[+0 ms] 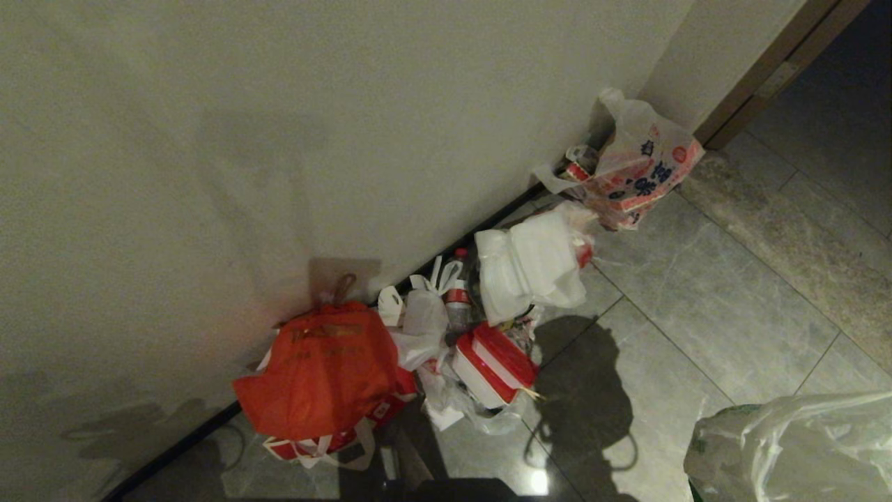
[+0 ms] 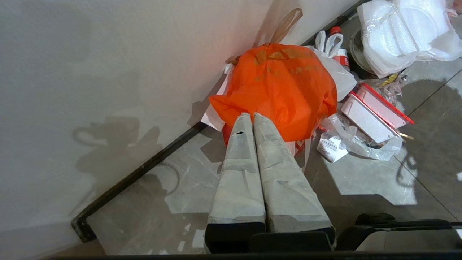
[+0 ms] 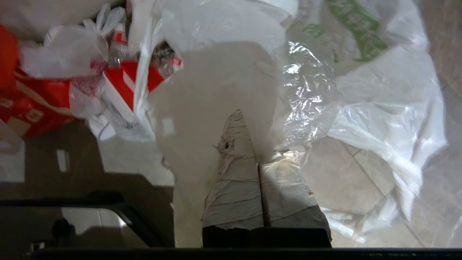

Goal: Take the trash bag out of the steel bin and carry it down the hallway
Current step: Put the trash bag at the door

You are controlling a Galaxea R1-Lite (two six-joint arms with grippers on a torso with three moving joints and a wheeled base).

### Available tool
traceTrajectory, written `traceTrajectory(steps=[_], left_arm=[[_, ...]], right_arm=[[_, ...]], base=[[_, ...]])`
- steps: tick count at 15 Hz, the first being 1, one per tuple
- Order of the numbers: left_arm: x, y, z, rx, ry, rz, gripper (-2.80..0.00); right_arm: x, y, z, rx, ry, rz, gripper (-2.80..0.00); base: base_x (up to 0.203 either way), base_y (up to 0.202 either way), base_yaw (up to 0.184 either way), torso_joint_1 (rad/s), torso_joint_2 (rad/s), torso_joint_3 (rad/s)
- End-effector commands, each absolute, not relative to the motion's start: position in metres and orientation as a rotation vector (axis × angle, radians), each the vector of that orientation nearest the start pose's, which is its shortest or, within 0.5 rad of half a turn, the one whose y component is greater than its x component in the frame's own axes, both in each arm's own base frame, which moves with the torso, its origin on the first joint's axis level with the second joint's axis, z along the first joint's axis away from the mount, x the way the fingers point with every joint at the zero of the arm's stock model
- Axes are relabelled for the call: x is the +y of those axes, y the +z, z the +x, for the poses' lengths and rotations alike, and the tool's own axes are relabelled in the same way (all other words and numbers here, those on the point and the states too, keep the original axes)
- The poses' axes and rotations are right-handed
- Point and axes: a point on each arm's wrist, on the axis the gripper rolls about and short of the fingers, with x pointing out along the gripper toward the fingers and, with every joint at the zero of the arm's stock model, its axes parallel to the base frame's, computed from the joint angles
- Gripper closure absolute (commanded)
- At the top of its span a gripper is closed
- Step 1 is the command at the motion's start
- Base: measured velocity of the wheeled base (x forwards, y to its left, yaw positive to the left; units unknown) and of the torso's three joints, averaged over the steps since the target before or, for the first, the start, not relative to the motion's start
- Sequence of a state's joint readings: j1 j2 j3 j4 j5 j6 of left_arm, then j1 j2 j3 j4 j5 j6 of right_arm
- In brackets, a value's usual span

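Beige wall [image 1: 279,125] across the left and middle of the head view, dark baseboard [image 1: 174,446] along its foot, grey marbled tiles of the hallway [image 1: 732,307] to the right. Against the baseboard, a heap of rubbish: orange bag [image 1: 320,369] furthest left, on top of a red-and-white bag [image 1: 306,446]; next, a small knotted white bag [image 1: 421,321] and a bottle with a red cap [image 1: 458,293]; then a red-lidded white box [image 1: 495,362] tilted on clear plastic; above it a white foam-filled bag [image 1: 533,265]; further along the wall, a printed red-and-blue bag [image 1: 641,171] just beside the door frame [image 1: 766,77]. At the bottom right corner, trash bag [image 1: 794,446], translucent and crinkled, well apart from the heap.

Left gripper [image 2: 251,115] seen in its wrist view with taped fingers [image 2: 238,173] pressed together, empty, pointing at the orange bag [image 2: 278,86] without touching it; paper slip [image 2: 330,147] on the tile beside.

Right gripper [image 3: 249,144] in its wrist view clamped tight, a fold of the trash bag [image 3: 379,108] draped over and pinched at the taped fingers [image 3: 234,180], green printing [image 3: 355,32] visible on the film, the rest spreading over the tiles. No steel bin in any view.
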State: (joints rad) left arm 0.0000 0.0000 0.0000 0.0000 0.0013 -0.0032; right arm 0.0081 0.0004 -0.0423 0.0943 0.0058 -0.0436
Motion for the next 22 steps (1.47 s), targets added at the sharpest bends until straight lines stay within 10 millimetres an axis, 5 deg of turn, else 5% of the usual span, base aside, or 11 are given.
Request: traceTrajectory(steps=[1, 4, 8, 11, 22], left_arm=[[0.000, 0.075, -0.023, -0.002, 0.002, -0.003, 0.00], [0.000, 0.075, -0.023, -0.002, 0.002, -0.003, 0.00], [0.000, 0.075, -0.023, -0.001, 0.001, -0.003, 0.00], [0.000, 0.075, -0.023, -0.002, 0.000, -0.003, 0.00], [0.000, 0.075, -0.023, -0.002, 0.002, -0.003, 0.00]], right_arm=[[0.000, 0.087, -0.029, 0.027, 0.021, -0.044, 0.00], [0.000, 0.098, -0.035, 0.083, 0.032, -0.066, 0.00], [0.000, 0.139, -0.032, 0.105, 0.042, -0.075, 0.00], [0.001, 0.126, -0.037, 0.105, 0.054, -0.056, 0.00], [0.002, 0.138, -0.025, 0.335, 0.157, -0.026, 0.00]], base=[[0.000, 0.000, 0.000, 0.000, 0.00, 0.000], [0.000, 0.000, 0.000, 0.000, 0.00, 0.000], [0.000, 0.000, 0.000, 0.000, 0.00, 0.000], [0.000, 0.000, 0.000, 0.000, 0.00, 0.000], [0.000, 0.000, 0.000, 0.000, 0.00, 0.000]])
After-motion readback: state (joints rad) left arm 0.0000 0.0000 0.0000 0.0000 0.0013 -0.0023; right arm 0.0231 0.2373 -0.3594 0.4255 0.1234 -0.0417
